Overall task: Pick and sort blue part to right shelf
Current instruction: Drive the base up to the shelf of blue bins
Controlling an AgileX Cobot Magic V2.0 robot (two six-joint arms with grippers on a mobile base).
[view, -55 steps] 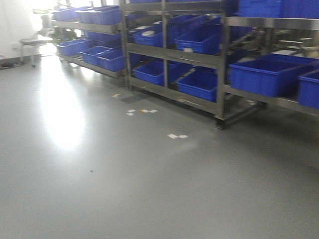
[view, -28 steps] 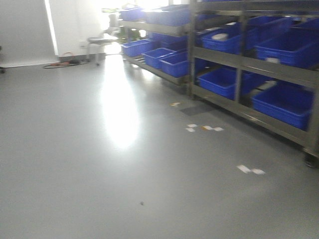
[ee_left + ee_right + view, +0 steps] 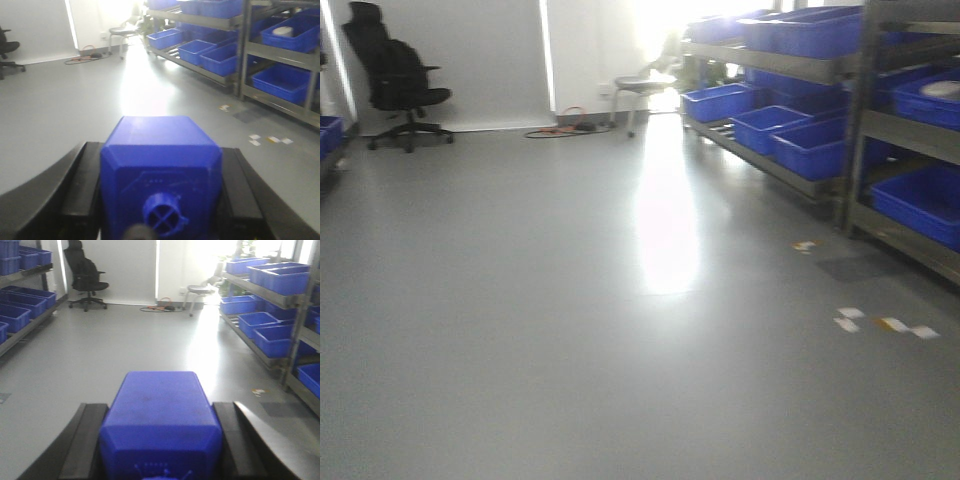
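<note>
The left pincer (image 3: 160,148) is pointing forward, roughly level, well above the floor. Its black fingers (image 3: 82,185) are flanking a blue housing (image 3: 160,175) on both sides. The right pincer (image 3: 159,405) is sitting the same way, its fingers (image 3: 85,440) bracketing a like housing (image 3: 160,420). Whether either one is clamping anything is not showing. The front view is showing neither arm.

The right shelf (image 3: 910,130) is blurred and cut off by the right edge. The left fingers (image 3: 77,195) and right fingers (image 3: 82,440) are largely hidden behind blue housings (image 3: 160,170), their gap unseen.
</note>
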